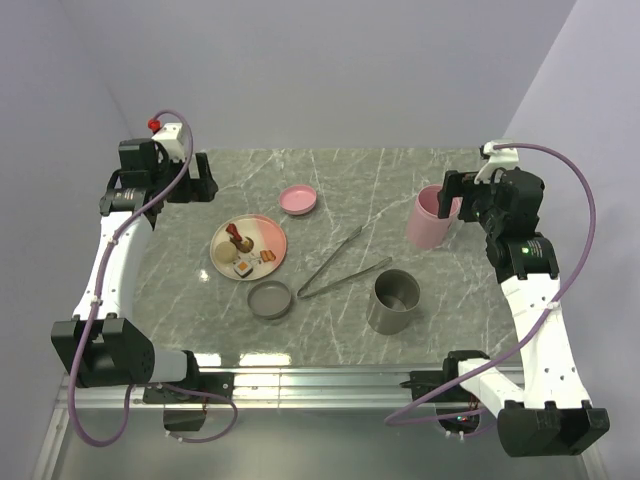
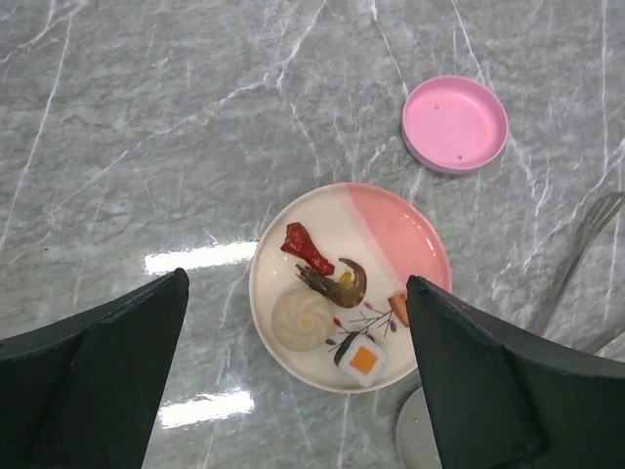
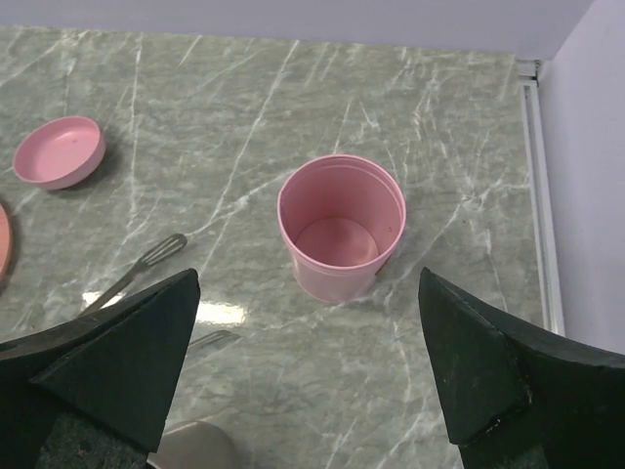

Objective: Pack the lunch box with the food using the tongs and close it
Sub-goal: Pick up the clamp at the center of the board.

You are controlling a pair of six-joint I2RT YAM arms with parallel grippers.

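Observation:
The food lies on a round white-and-pink plate (image 1: 267,231) (image 2: 391,215): a dark brown lump (image 2: 344,283), a red piece (image 2: 305,247), a white bun (image 2: 305,319) and an orange-and-white roll (image 2: 360,358). The silver tongs (image 1: 340,265) (image 3: 146,261) lie flat on the table right of the plate, held by nothing. Two open round tubs stand at the right, one pink (image 1: 431,219) (image 3: 341,227) and one grey (image 1: 394,301); which one is the lunch box I cannot tell. My left gripper (image 1: 201,178) (image 2: 298,283) hangs open above the plate. My right gripper (image 1: 455,196) (image 3: 308,277) is open over the pink tub, empty.
A pink lid (image 1: 299,200) (image 2: 455,123) lies behind the plate and a grey lid (image 1: 270,299) in front of it. The marble table (image 1: 340,180) ends at a wall behind and at a metal rail (image 1: 330,385) near the arm bases.

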